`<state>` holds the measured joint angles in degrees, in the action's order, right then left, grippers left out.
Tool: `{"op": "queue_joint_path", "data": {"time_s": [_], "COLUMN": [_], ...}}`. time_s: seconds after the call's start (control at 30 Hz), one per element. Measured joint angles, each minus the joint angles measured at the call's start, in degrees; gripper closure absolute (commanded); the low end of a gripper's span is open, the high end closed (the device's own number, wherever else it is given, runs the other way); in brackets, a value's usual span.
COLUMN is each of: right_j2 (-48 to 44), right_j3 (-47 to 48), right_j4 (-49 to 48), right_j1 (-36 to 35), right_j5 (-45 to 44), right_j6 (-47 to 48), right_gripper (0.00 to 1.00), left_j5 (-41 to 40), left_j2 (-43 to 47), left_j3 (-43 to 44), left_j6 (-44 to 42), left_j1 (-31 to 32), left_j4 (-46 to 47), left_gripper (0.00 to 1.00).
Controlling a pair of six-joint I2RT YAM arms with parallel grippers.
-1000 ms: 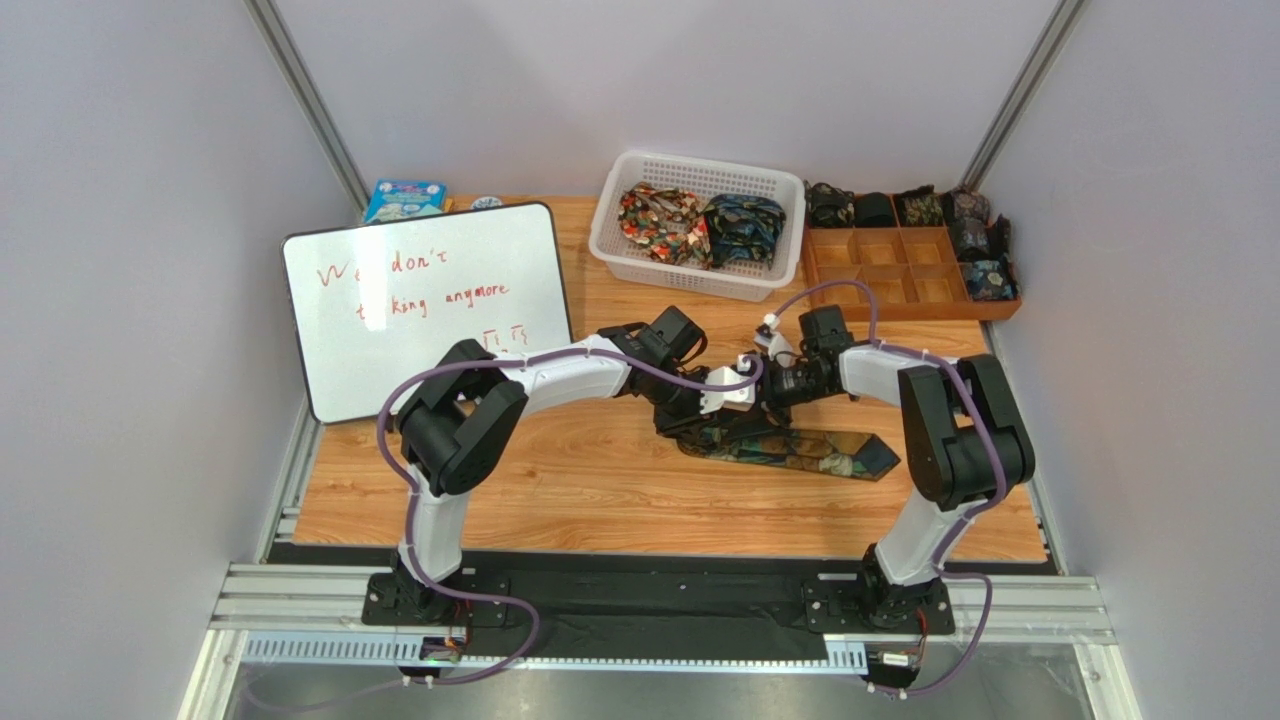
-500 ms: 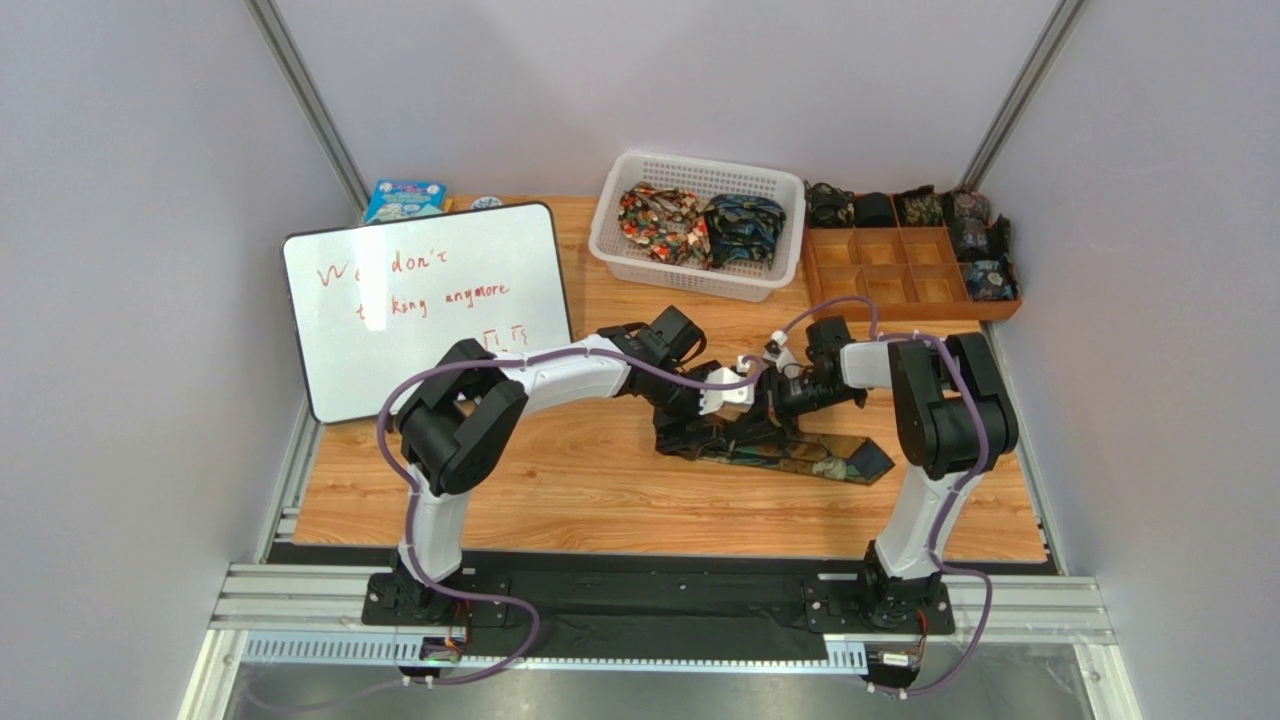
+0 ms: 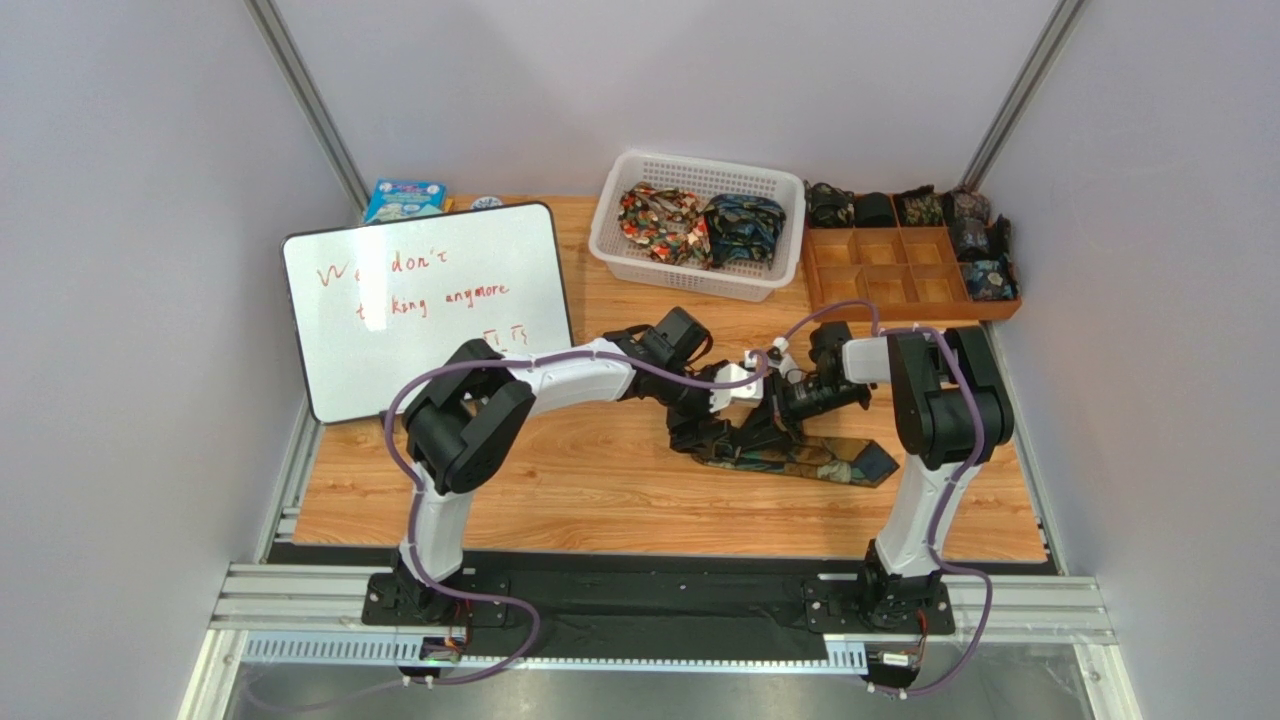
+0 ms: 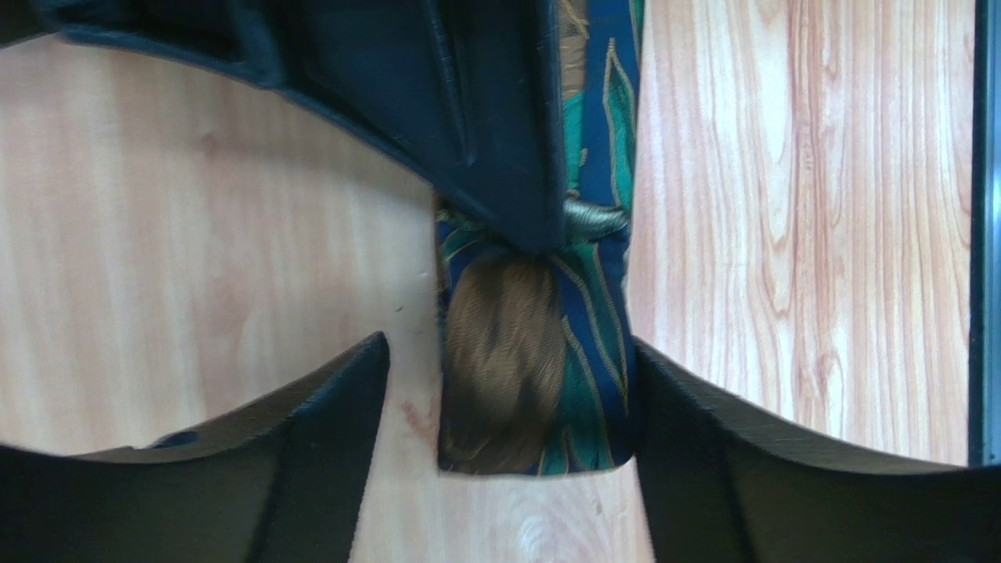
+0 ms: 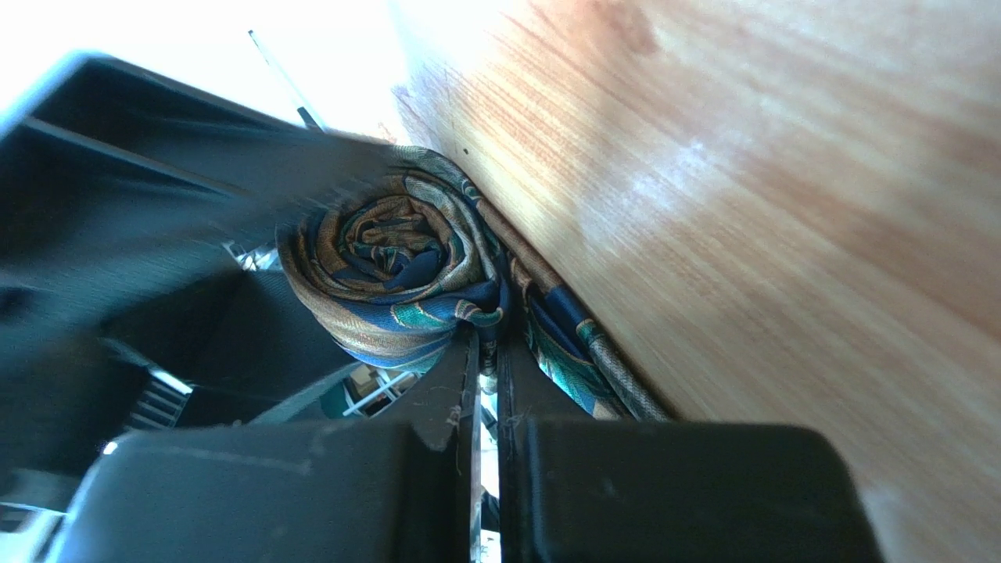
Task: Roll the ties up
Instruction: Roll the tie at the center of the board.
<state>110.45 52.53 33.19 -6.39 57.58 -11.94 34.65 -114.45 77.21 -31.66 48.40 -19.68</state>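
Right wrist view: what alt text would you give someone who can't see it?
A paisley necktie wound into a tight blue, green and gold roll sits on a light wooden table. The right pincer, shut, touches the roll's lower edge.

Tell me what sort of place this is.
Likely a robot lab test cell, not a home: plain grey partition walls, the left arm and right arm bolted to a metal rail, a whiteboard on the wooden table.
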Motion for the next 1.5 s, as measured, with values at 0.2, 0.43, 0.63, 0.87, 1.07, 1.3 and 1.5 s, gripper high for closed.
{"op": "queue_joint_path", "data": {"time_s": [0.2,0.43,0.63,0.87,1.07,1.3,1.5], "right_j2": [-0.94,-6.47,-7.61,-7.34,-5.79,-4.87,-2.51], "right_j3": [0.04,1.36,1.64,1.64,2.71,2.64,1.73], "right_j4": [1.44,4.04,3.56,0.79,0.94,2.95,4.76], "right_j1": [0.39,1.70,0.28,-3.82,-4.31,-2.32,0.92], "right_j5": [-1.16,-4.46,-4.55,-4.98,-4.11,-4.02,-3.82], "right_j6": [0.39,1.29,-0.33,-3.21,-3.13,0.04,3.43], "right_gripper": [0.58,0.53,0.53,0.79,1.00,1.00,1.00], "left_j5": [-1.75,-3.61,-4.72,-4.81,-5.25,-5.05,-3.37], "left_j2": [-1.62,-0.92,-0.81,-0.81,-0.79,-0.24,2.34], "left_j3": [0.00,-0.68,-0.68,-0.66,-0.52,-0.87,-1.97], "left_j6": [-0.35,-1.05,-1.05,-1.05,-1.18,-0.98,0.44], "left_j1": [1.51,1.51,1.51,1.51,1.51,0.22,-1.88], "left_j4": [-0.09,-0.07,-0.24,-0.37,-1.03,-1.84,-1.68], "left_gripper": [0.65,0.67,0.68,0.65,0.50,0.23,0.17]}}
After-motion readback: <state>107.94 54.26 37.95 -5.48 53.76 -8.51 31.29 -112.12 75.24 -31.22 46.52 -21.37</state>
